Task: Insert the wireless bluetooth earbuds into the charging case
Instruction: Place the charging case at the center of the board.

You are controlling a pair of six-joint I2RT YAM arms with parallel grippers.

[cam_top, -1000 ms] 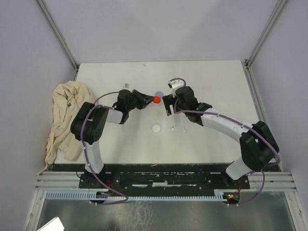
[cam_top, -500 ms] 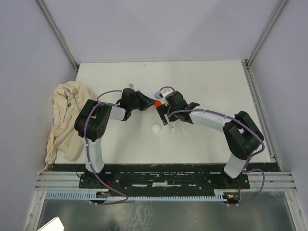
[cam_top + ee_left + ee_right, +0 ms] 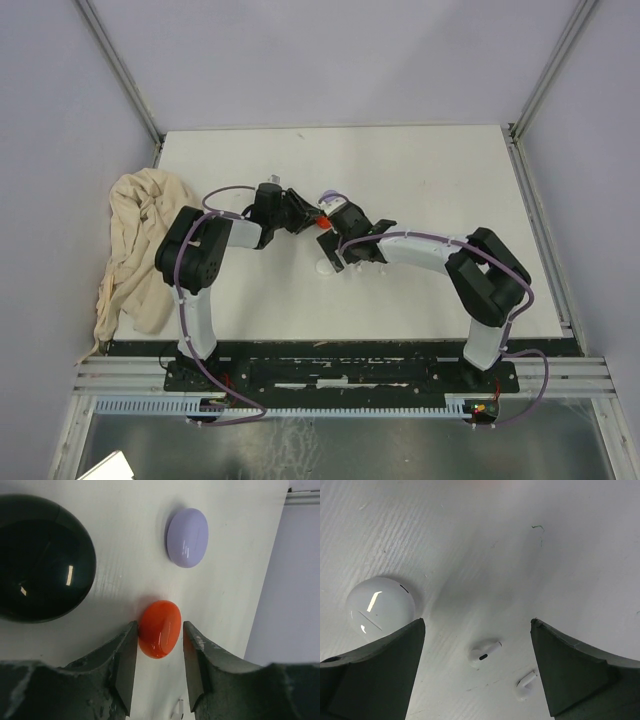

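left fingers (image 3: 125,665) slightly parted around the red charging case (image 3: 160,635). right fingers (image 3: 380,670) wide open over a white earbud (image 3: 484,652), four o'clock of the white case (image 3: 380,607): pickup step, lower and pinch next.

On the white bench (image 3: 450,180), the left end effector (image 3: 308,218) meets a small red case (image 3: 322,222); the right end effector (image 3: 333,257) hangs over a white disc (image 3: 323,267) nearby. A crumpled beige cloth (image 3: 140,240) drapes the left edge.
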